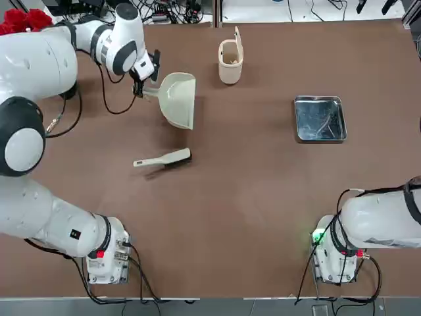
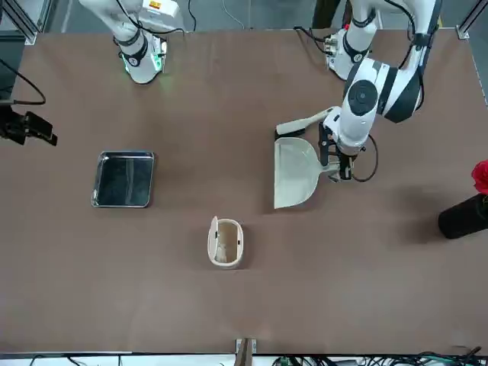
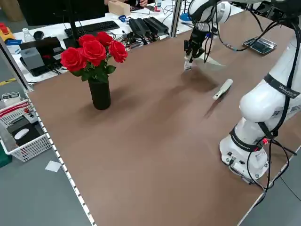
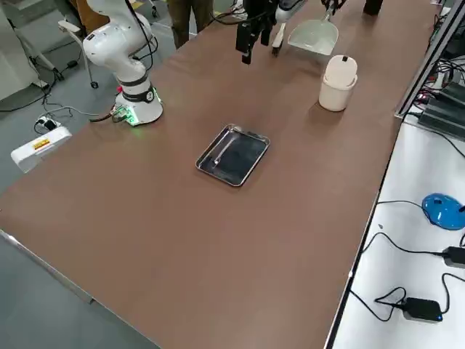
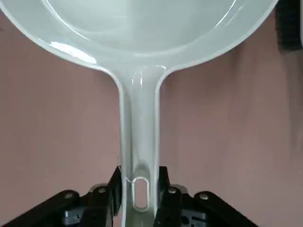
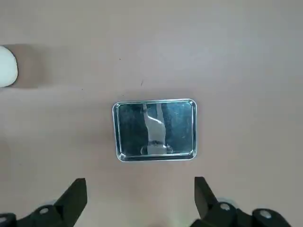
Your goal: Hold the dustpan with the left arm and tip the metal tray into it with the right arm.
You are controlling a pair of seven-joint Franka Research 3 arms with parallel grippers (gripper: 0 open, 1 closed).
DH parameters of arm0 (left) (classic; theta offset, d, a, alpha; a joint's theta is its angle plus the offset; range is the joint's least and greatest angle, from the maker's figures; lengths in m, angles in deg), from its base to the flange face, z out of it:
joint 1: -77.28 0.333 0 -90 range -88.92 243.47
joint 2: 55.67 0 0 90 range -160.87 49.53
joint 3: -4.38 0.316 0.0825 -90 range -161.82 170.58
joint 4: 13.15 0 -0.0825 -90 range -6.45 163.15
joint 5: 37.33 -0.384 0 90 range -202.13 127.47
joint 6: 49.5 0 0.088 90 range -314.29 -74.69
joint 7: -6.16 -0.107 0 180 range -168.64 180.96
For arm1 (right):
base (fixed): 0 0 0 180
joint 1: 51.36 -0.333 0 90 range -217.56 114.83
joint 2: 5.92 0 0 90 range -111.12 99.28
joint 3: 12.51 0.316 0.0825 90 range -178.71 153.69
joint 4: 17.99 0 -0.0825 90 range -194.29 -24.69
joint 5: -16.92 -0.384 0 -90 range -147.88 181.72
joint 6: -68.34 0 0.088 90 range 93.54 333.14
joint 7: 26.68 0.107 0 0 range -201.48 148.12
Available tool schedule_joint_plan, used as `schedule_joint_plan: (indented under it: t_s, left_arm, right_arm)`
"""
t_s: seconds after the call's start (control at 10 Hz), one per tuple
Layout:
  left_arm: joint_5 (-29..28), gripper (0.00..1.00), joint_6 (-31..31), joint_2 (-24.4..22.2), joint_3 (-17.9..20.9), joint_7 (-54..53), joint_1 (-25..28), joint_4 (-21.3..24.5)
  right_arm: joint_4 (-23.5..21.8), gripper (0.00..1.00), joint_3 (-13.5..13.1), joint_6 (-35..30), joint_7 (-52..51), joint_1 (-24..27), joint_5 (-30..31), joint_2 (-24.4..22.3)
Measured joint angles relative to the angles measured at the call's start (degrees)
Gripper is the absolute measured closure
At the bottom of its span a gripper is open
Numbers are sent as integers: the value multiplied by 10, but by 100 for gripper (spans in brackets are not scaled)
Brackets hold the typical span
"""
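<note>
Right now the left gripper [image 5: 138,198] has its fingers pinched tight on the end of the dustpan [image 1: 179,99] handle, the wide scoop stretching away in front of it above the table [image 1: 250,197]. Over on the other side, the right gripper [image 6: 140,201] hangs wide open and empty, high up, with the metal tray [image 6: 155,130] flat on the table well below and ahead of its fingertips.

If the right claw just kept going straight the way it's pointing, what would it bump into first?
Most likely the metal tray: the open right gripper hangs high above the table and looks down on the tray with nothing in between. Height is hard to judge.
</note>
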Motion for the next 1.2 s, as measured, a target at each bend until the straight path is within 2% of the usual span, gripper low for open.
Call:
schedule_joint_plan:
  t_s: [0.5,0.7,1.2]
  left_arm:
    - [0,67,-79,3,1,33,8,59]
    - [0,67,-101,17,1,39,8,65]
    - [1,67,-107,43,2,70,9,65]
  right_arm:
    - [0,0,-3,4,0,3,0,-1]
    - [0,0,-4,6,0,3,1,-2]
    - [0,0,-5,6,0,3,2,-2]
